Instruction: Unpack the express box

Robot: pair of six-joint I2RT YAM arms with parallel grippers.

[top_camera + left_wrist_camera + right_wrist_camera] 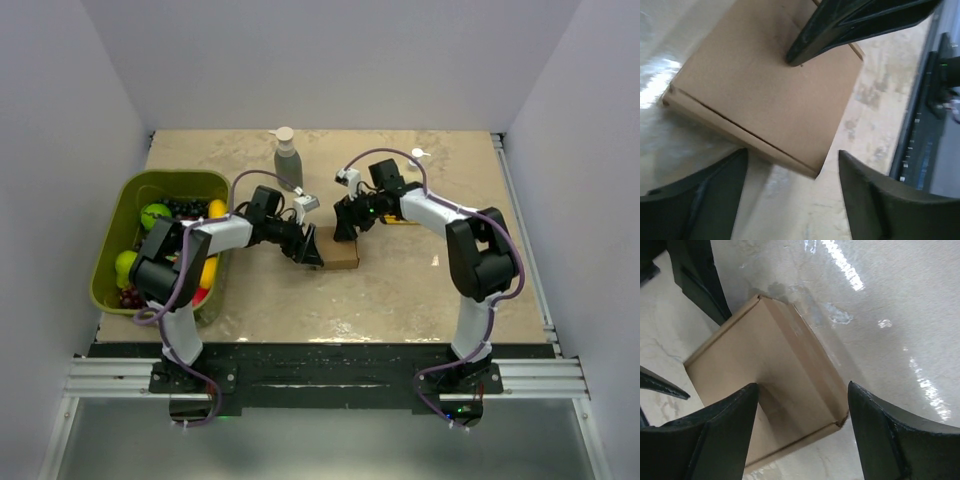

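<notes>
The express box (340,251) is a small brown carton lying flat mid-table with its flaps closed. My left gripper (305,249) is open at the box's left side. In the left wrist view the box (765,85) lies just ahead of the left gripper (792,152), with neither finger touching it. My right gripper (348,222) is open over the box's far edge. In the right wrist view the right gripper (802,385) straddles a box corner (780,365), with one finger (720,435) on the top face and the other beyond the edge. A right finger (840,25) presses on the box top.
A green bin (170,176) with fruit stands at the left edge, beside the left arm. A grey pump bottle (288,160) stands behind the box. A small white object (419,153) lies at the back right. A dark rail (925,130) runs along the table's edge.
</notes>
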